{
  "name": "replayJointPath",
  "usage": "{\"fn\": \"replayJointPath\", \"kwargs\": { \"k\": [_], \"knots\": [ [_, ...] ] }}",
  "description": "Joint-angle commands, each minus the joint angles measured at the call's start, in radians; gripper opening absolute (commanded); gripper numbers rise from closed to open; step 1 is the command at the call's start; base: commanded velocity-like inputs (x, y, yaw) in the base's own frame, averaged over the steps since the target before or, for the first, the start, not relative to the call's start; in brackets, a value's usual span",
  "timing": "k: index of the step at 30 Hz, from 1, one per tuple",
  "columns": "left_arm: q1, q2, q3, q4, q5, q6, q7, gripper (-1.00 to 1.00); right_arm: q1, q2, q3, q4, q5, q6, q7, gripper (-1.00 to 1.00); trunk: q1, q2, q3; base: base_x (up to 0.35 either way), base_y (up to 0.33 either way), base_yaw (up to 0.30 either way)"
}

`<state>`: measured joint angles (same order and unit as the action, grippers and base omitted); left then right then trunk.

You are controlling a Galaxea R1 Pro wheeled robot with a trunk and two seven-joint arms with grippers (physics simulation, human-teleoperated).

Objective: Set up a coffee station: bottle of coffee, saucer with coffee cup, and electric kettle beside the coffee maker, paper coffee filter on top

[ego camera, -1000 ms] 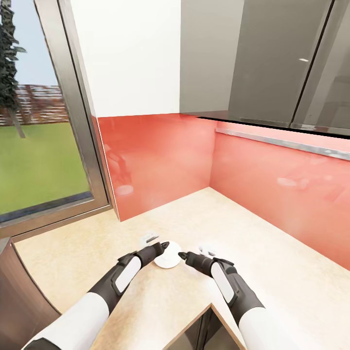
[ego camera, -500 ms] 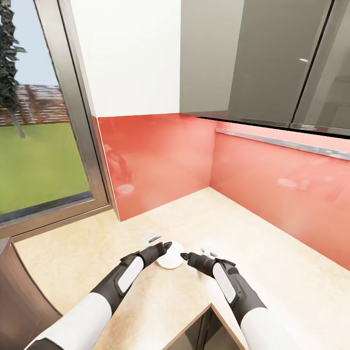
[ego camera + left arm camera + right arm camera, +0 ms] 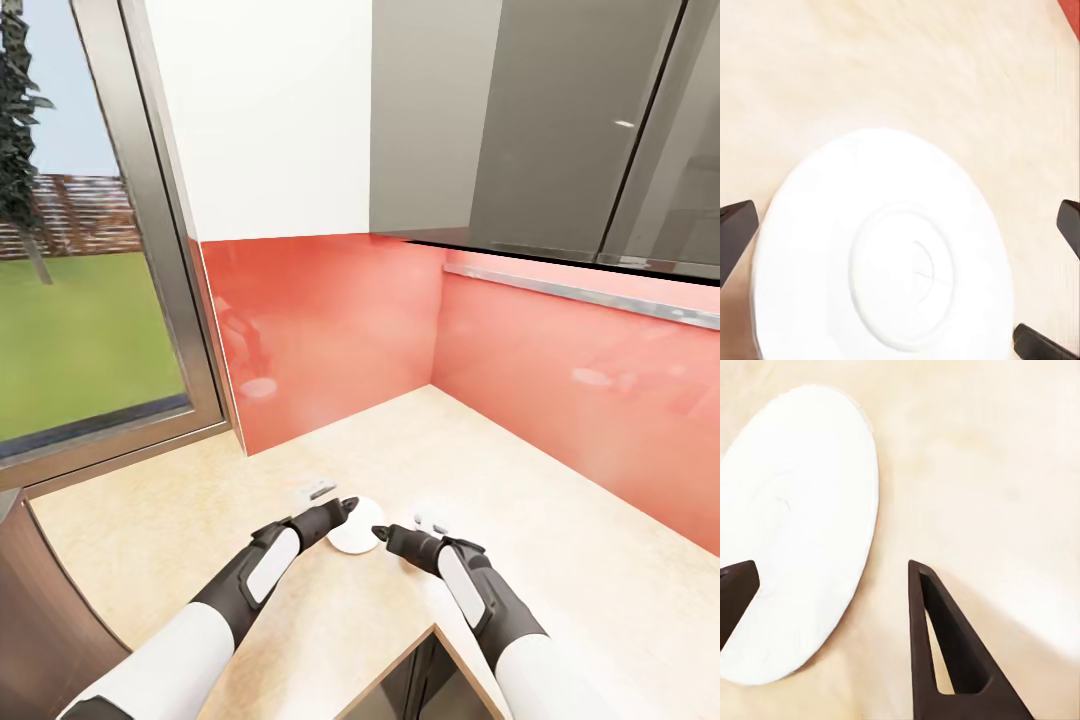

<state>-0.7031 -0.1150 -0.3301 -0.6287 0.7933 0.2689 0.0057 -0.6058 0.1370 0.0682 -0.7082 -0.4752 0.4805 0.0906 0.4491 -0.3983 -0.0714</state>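
Saucer-pickup step: both grippers, left (image 3: 347, 506) and right (image 3: 378, 531), fingers spread and empty, flank the saucer (image 3: 352, 537) on the kitchen countertop (image 3: 560, 540); next probably pinching its rim.

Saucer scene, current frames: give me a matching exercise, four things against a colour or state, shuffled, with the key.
Things:
1. saucer
2. kitchen countertop
3. left gripper
4. backsplash

Descriptions:
A. glossy red, on the wall
B. open, fingers on either side of the white plate
C. light beige, speckled
D. round, white, lying flat with nothing on it

Pairs: 1-D, 2-C, 3-B, 4-A
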Motion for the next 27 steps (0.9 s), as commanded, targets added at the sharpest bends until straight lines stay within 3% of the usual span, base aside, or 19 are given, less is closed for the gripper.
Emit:
{"fn": "replayJointPath", "kwargs": {
  "k": [1, 18, 27],
  "knots": [
    [-0.001, -0.002, -0.001, -0.001, 0.007, 0.003, 0.000, 1.00, 0.000, 0.001, 0.001, 0.001, 0.007, -0.001, -0.002, 1.00, 0.001, -0.002, -0.003, 0.000, 0.000, 0.000],
    [-0.001, -0.008, -0.003, -0.002, 0.007, 0.006, -0.001, 1.00, 0.000, 0.006, 0.002, 0.004, 0.007, -0.016, -0.001, 1.00, 0.001, -0.002, -0.003, 0.000, 0.000, 0.000],
    [-0.001, -0.028, -0.003, -0.002, 0.009, 0.007, -0.002, 1.00, 0.000, 0.006, 0.002, 0.004, 0.007, -0.016, 0.000, 1.00, 0.001, -0.002, -0.003, 0.000, 0.000, 0.000]
  ]
}}
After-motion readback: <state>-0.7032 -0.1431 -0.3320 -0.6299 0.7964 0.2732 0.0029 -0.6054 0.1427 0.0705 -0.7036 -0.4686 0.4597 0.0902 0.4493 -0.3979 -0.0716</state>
